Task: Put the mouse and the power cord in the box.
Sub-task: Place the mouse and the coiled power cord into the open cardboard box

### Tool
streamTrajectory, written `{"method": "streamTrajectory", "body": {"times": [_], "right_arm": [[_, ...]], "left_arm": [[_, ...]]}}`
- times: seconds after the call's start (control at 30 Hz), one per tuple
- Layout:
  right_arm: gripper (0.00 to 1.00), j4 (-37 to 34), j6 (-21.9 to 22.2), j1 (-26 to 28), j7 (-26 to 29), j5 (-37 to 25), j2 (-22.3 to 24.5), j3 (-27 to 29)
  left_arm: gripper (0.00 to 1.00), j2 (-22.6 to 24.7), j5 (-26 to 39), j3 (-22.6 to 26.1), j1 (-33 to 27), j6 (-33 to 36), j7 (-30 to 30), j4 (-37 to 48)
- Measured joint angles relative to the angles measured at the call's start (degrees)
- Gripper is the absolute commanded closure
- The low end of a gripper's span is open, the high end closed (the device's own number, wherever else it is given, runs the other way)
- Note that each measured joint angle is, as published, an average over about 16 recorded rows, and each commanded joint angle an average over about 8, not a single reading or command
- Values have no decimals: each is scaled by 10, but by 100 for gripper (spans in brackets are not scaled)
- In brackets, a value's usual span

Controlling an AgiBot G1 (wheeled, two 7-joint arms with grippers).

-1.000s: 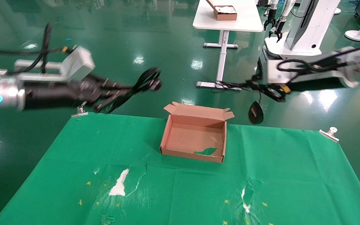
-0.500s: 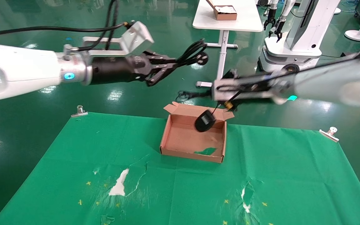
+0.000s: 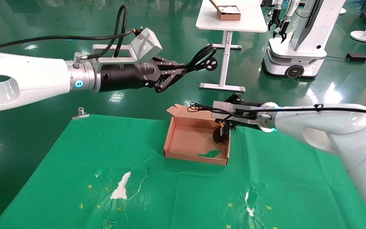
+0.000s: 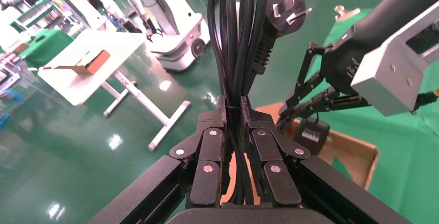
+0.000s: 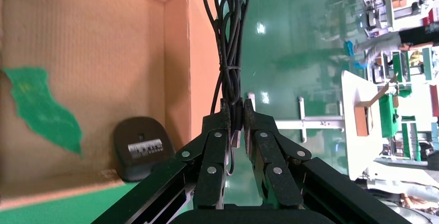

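The box sits open on the green cloth, lid flap folded back, a green patch on its floor. My right gripper hovers over its far right corner, shut on the mouse's bundled thin cable. The mouse hangs low inside the box by the right wall, its labelled underside turned up; I cannot tell whether it touches the floor. My left gripper is high, behind and left of the box, shut on the power cord, whose loops and plug stick out ahead.
A silver clip pins the cloth's far left corner. The cloth has torn patches near the front. Beyond it stand a white table bearing a small carton and another robot's base.
My right arm came down lower over the box, and the mouse moved from outside the box to the right wall. My left gripper edged right and slightly up, still holding the power cord.
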Motion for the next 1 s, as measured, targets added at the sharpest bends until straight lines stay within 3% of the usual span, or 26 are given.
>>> {"method": "streamTrajectory", "body": {"times": [0.23, 0.27, 0.5, 0.53, 1.0], "right_arm": [[100, 22, 13, -28, 23, 15, -2, -10], [96, 25, 14, -31, 27, 17, -2, -12], [9, 39, 24, -45, 48, 27, -2, -31], [1, 41, 25, -47, 51, 28, -2, -34], [0, 52, 18, -60, 84, 71, 2, -57]], "left_arm": [[100, -1, 8, 6, 9, -7, 8, -1], [100, -1, 9, 6, 9, -8, 9, -2], [100, -1, 16, 11, 12, -19, 15, -3], [100, -1, 17, 12, 12, -21, 15, -3], [100, -2, 29, 21, 19, -25, 18, 0]]}}
